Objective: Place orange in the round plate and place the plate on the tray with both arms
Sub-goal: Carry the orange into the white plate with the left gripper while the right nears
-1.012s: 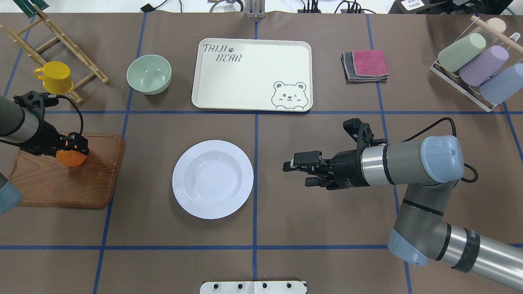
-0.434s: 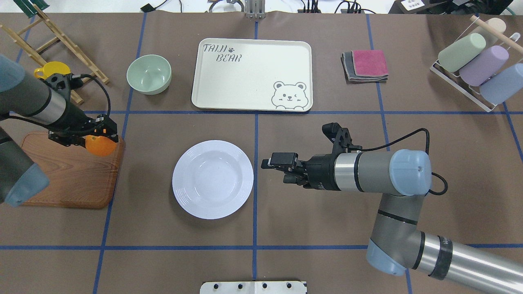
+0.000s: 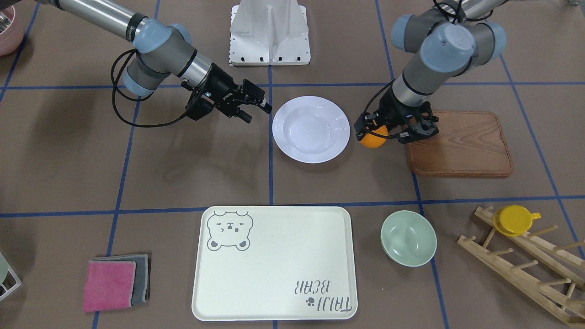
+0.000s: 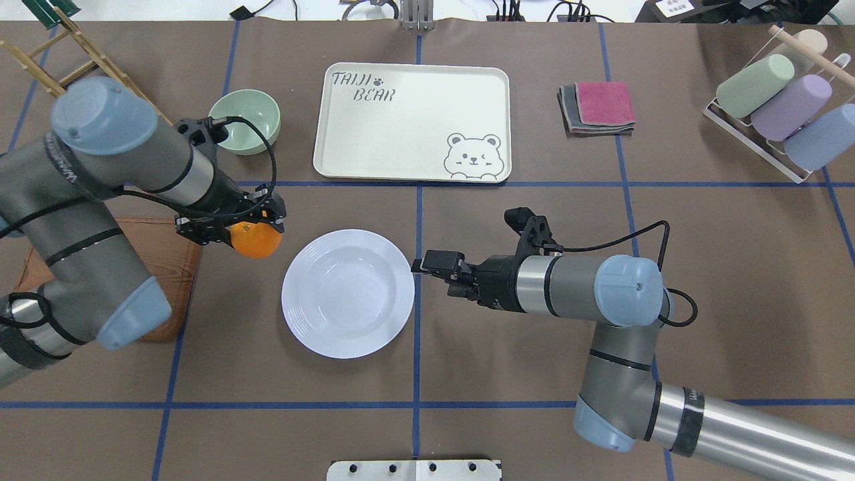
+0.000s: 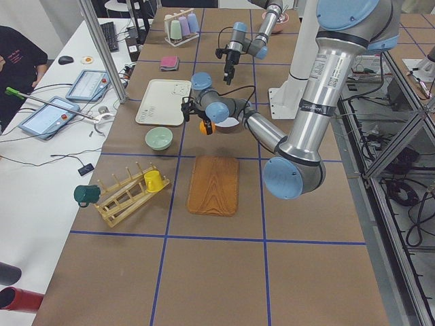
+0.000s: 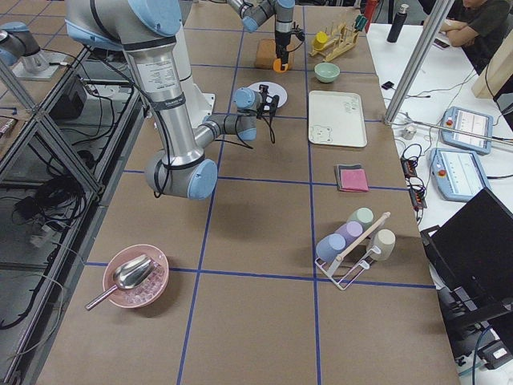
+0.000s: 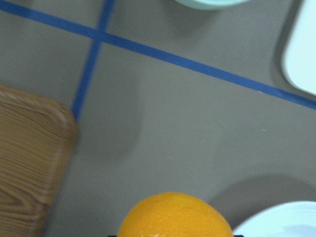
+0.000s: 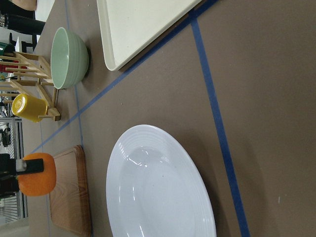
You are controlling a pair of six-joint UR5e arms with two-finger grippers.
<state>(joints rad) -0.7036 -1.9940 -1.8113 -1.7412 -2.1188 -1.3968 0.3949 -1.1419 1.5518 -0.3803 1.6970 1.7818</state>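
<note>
My left gripper is shut on the orange and holds it above the table, just left of the round plate. The white plate is bare and lies at the table's middle. The front-facing view puts the orange between the plate and the wooden board. My right gripper is open, lying sideways, its fingertips beside the plate's right rim. The cream tray with the bear face lies beyond the plate, nothing on it. In the left wrist view the orange fills the bottom edge.
A brown wooden board lies under my left arm. A pale-green bowl stands left of the tray. A yellow cup hangs on a wooden rack. Folded cloths and a rack of pastel cups sit at the far right.
My left arm has carried the orange rightward off the wooden board to the plate's left side. My right gripper has slid left up to the plate's right rim.
</note>
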